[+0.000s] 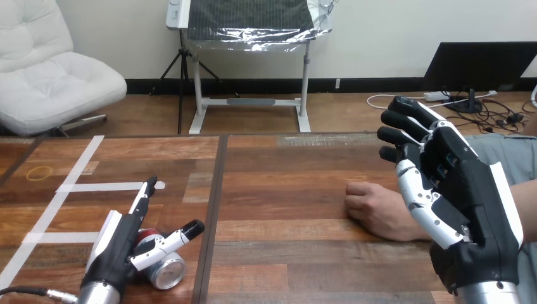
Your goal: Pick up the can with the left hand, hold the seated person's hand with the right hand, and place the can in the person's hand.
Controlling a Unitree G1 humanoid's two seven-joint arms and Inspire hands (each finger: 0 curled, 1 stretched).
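Risk: red-and-silver metal can [166, 269] lies sideways under left robot hand [120, 244], fingers straight, unclamped, so it may roll away. Right robot hand [453, 190] loose-fingered, empty, beside person's fist [373, 206] — no open palm.

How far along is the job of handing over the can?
Nothing is finished. The left hand is open over the can, which lies on its side on the table. The right hand is open beside the person's hand, not gripping it. Lifting, holding and placing remain.
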